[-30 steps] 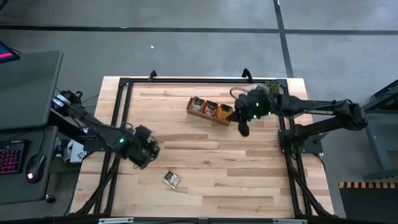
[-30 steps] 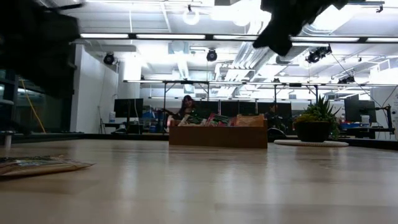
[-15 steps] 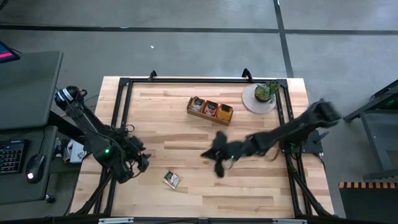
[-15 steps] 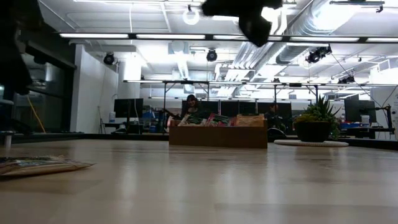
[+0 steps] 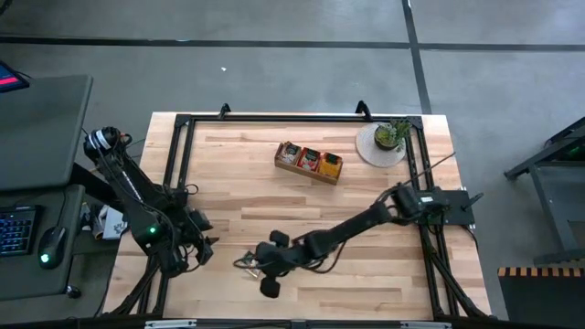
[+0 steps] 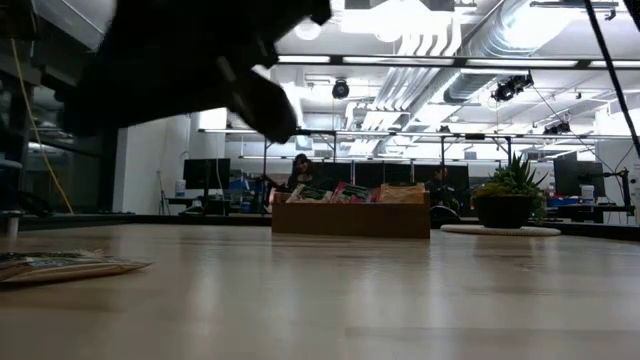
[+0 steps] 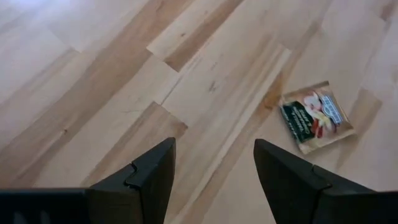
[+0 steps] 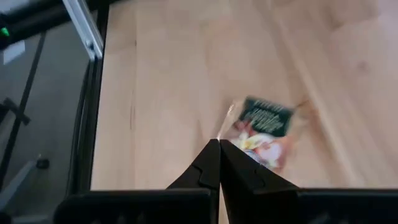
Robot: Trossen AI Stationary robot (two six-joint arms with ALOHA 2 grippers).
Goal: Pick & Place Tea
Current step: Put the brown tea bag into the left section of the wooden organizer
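Here the right gripper (image 5: 267, 270) hangs low over the front of the table (image 5: 384, 265), at about seven o'clock from the table's centre, its arm stretched diagonally from the mount at the right edge. Its fingers (image 8: 217, 163) are pressed together with no gap, holding nothing. Just beyond their tips lies a single tea sachet (image 8: 264, 132), flat on the wood, dark-printed at one end and red and pale at the other. In the high view the gripper covers most of the sachet (image 5: 249, 263); only a sliver shows at the gripper's nine o'clock side. It is nearly square; the print runs dark end to pale end, but which way that end faces on the table cannot be told.

The left gripper (image 5: 194, 247) waits near the table's left edge, at about nine o'clock from the sachet and apart from it. Its two fingers (image 7: 149, 177) stand spread wide with bare wood between them, and the sachet (image 7: 316, 116) lies ahead of them.

The wooden tray (image 5: 309, 163) sits at about twelve o'clock from the centre, holding more sachets in red-orange and pale wrappers. The potted plant (image 5: 391, 135) stands on a pale round mat toward one o'clock, well apart from both grippers.
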